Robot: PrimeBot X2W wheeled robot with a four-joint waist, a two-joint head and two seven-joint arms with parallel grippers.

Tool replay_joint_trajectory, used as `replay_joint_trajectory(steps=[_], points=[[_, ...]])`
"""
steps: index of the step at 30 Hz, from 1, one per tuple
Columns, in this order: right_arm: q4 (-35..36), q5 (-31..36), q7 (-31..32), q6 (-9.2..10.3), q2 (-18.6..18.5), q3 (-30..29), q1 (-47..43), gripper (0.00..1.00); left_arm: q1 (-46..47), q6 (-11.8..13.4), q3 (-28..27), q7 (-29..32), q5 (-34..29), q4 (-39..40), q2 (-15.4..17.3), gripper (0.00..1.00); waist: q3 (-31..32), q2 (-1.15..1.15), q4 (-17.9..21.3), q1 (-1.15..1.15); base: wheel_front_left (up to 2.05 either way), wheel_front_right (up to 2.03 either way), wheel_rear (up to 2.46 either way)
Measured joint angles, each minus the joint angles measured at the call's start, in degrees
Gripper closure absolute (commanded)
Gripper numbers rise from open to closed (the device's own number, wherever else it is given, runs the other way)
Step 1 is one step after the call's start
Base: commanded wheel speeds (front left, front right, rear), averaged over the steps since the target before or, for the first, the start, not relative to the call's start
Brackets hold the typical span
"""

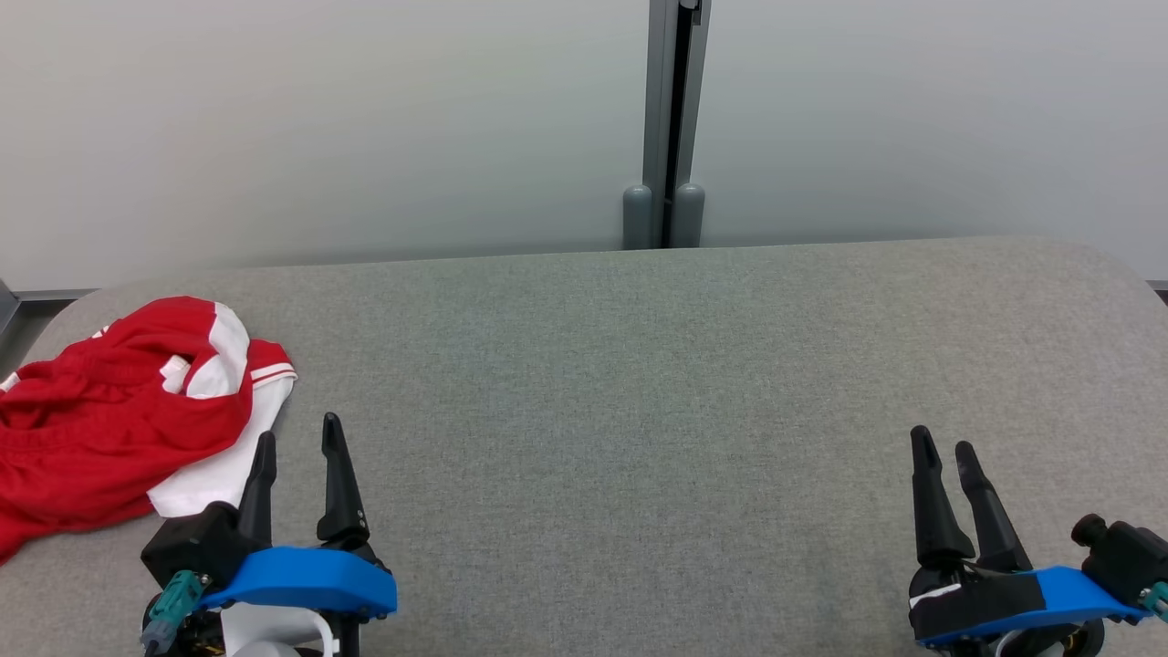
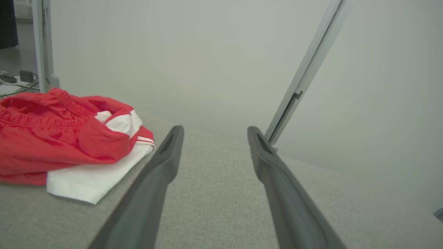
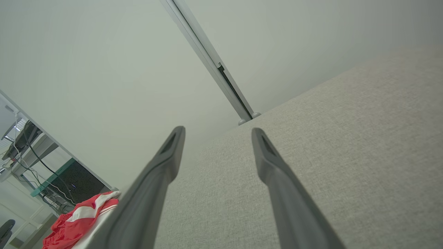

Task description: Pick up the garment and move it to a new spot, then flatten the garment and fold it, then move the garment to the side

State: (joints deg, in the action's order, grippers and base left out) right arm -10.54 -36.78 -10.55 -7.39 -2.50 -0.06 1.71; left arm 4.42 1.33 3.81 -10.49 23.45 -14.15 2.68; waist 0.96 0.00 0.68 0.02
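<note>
— Item one, nearest?
— Left pincer (image 1: 297, 429): two long, dark, tapering matte fingers, spread wide with nothing between them. It sits on a smooth blue bracket (image 1: 301, 579) at the lower left of the head view.

— Item two?
— Right pincer (image 1: 943, 439): same pattern, fingers likewise spread and empty, at the lower right over bare cloth.

— Surface?
— Tabletop (image 1: 593, 411): covered in grey-green woven fabric of fine, even grain, flat, with rounded far corners.

— The task's piece?
— Garment (image 1: 109, 420): red with white panels and thin red striping on a white hem. The left wrist view shows a gathered elastic band. It lies crumpled in a loose heap at the tabletop's left edge, with a flat white flap reaching out just beside the left pincer. The two do not touch. It is well apart from the right pincer.

— Farthest?
— Partition panels (image 1: 365, 119): pale, smooth and plain. They are joined by an upright grey metal post (image 1: 664, 119) with two rounded caps at its foot.
</note>
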Motion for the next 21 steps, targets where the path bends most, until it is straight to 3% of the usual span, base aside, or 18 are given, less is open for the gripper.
replay_joint_trajectory(steps=[21], points=[[-1.4, 9.5, -2.5, -0.01, -0.1, 0.7, -0.1, 0.0, 0.6, 1.9, 0.5, -2.5, -10.4, -2.1, 0.3, 0.0, 0.4, 0.0, -0.2, -0.02, 0.0, 0.0, 0.0]])
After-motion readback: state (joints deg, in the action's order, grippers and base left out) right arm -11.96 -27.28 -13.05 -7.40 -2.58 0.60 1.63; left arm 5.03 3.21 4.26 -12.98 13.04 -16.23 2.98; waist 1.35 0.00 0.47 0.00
